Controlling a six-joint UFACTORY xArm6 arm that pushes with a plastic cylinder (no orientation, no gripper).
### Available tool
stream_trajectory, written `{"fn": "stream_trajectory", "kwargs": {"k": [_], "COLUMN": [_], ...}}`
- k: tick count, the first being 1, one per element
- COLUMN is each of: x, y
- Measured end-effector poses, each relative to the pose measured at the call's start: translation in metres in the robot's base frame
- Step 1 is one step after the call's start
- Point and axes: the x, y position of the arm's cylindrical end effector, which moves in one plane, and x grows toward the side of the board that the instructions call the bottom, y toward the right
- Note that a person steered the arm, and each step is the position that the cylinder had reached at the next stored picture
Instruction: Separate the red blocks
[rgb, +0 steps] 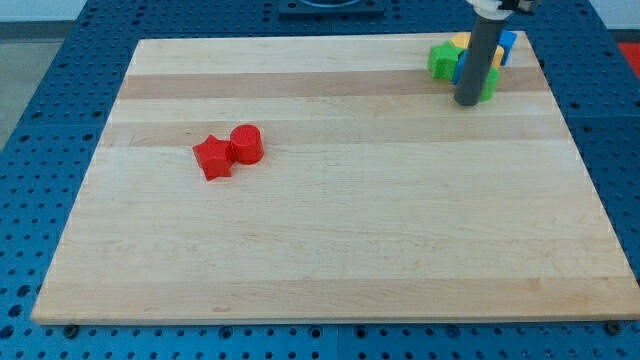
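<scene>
A pale wooden board (330, 240) with lengthwise grain bands lies on a blue perforated table (40, 60) that shows around all its edges.

My tip (468, 103) rests on the board in the upper right of the frame, at the end of a straight dark rod that comes down from the view's top. It is a plain rod end with nothing to open or close, and it holds nothing. It sits at the lower edge of a tight cluster of blocks: a green block (441, 59) just to its upper left, another green block (491, 84) touching or nearly touching the rod on its right, a yellow block (459, 42) behind, and a blue block (506, 46) at the cluster's upper right. Their shapes are partly hidden by the rod.

Well apart, left of the frame's centre, lie the two red blocks. The red star-shaped block (212, 157) sits on the left and the red cylinder (247, 144) on its upper right; the two are touching.
</scene>
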Motion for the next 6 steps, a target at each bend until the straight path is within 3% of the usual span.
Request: {"fn": "stream_trajectory", "kwargs": {"k": [2, 3, 6], "x": [0.001, 0.027, 0.116], "y": [0.000, -0.020, -0.169]}}
